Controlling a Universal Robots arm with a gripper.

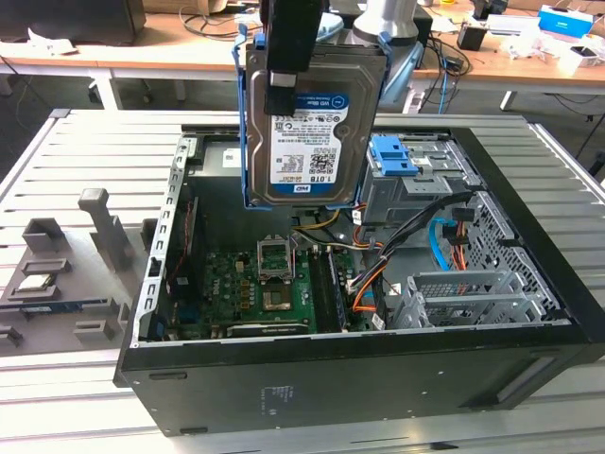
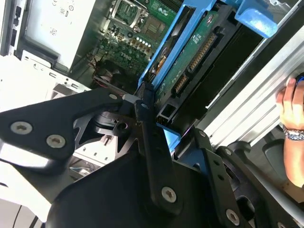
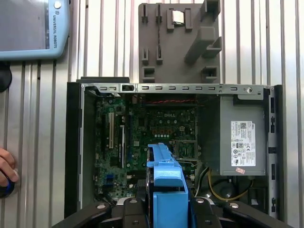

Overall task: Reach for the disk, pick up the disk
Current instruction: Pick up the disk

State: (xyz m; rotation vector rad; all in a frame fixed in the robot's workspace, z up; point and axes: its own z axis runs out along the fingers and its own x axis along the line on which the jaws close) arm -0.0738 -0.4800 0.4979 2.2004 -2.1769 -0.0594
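The fingers point(image 1: 284, 90) are gripping the disk point(image 1: 307, 123), hanging it above your open computer case point(image 1: 378, 378); a slipping grip risks dropping it onto the motherboard point(image 1: 260, 284).

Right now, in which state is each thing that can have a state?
disk: lifted, held upright above the open computer case, label facing the exterior camera.
gripper: shut on the disk's top edge.
computer case: lying on its side, side panel off, circuit board exposed.
blue bracket: fitted around the disk.
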